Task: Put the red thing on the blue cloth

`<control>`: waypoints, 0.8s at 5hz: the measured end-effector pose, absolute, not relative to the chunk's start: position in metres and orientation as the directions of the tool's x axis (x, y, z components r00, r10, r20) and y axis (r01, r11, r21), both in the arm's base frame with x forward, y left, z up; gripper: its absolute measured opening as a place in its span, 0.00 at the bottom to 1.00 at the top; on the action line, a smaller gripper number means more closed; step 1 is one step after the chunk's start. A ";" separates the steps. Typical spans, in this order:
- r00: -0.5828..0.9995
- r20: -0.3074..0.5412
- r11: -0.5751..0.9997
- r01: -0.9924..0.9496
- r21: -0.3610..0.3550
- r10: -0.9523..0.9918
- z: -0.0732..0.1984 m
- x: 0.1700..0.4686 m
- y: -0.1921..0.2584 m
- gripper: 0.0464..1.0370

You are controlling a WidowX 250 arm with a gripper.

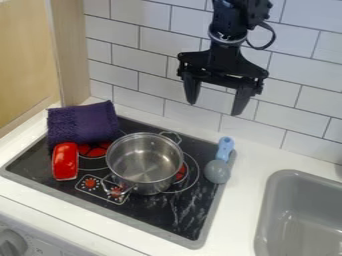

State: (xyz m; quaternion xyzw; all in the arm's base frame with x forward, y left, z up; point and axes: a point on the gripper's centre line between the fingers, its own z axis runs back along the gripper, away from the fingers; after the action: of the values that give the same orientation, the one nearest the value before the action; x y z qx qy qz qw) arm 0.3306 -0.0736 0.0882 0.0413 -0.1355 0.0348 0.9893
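By the gripper (pixel 214 108), hung widely open above the back of the counter, the glossy red object (pixel 65 161) left of the pot should be squarely gripped, then gently lowered on the folded cloth (pixel 83 123) at the pot's rear left.

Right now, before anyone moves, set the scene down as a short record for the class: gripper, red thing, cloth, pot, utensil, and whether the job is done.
Gripper: open and empty, above the back of the counter
Red thing: on the black stovetop, at its left side
Cloth: dark purple-blue, bunched, at the stovetop's back left corner, just behind the red thing
Pot: metal, two-handled, lidless, mid-stovetop
Utensil: blue handle, grey round head, right of the pot
Job: not done; the red thing lies beside the cloth
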 end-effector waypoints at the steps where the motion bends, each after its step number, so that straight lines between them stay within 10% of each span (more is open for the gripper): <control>1: 0.975 0.212 0.993 -0.079 0.092 0.058 0.071 0.319 -0.070 0.96; 4: 0.930 0.251 0.957 -0.287 0.043 0.268 0.097 0.286 -0.011 0.96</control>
State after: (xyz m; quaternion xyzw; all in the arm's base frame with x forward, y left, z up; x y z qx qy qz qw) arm 0.2864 -0.0111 0.0975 0.0396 -0.1221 0.1414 0.9816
